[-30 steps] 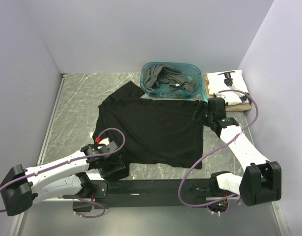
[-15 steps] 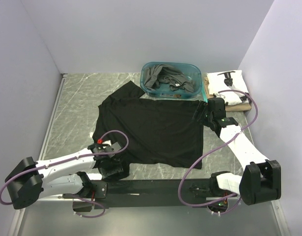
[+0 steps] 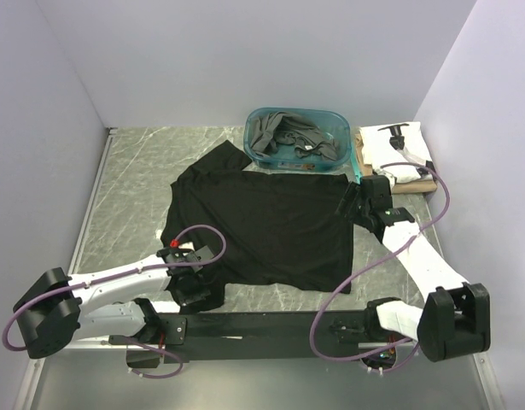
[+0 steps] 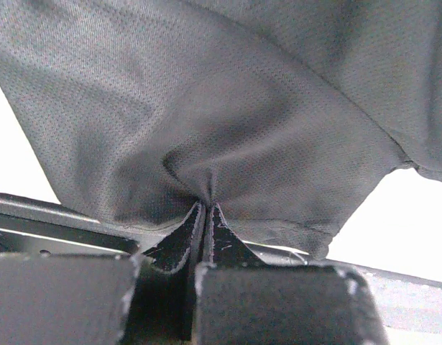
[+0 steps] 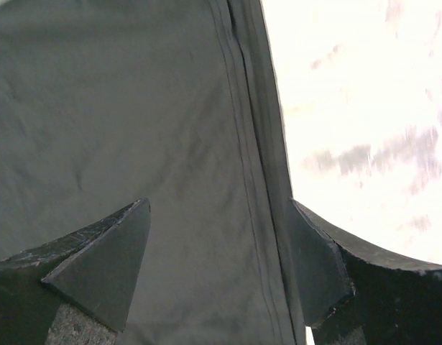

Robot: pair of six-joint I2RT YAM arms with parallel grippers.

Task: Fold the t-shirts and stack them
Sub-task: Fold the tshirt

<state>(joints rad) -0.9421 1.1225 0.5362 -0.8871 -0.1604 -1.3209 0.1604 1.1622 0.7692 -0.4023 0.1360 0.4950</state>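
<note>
A plain black t-shirt lies spread flat in the middle of the table. My left gripper is at its near left corner, shut on a pinched fold of the black cloth, which bunches at the fingertips. My right gripper hovers over the shirt's far right edge. It is open, and the stitched hem runs between its fingers. A white t-shirt with black print lies folded at the far right on a tan one. Dark grey t-shirts fill the tub.
The teal plastic tub stands at the back, just beyond the black shirt. Pale walls close in the table on the left, back and right. A black rail runs along the near edge between the arm bases.
My left gripper has closed on the black shirt's near left corner. The right gripper stays open and has shifted a little along the right hem.
</note>
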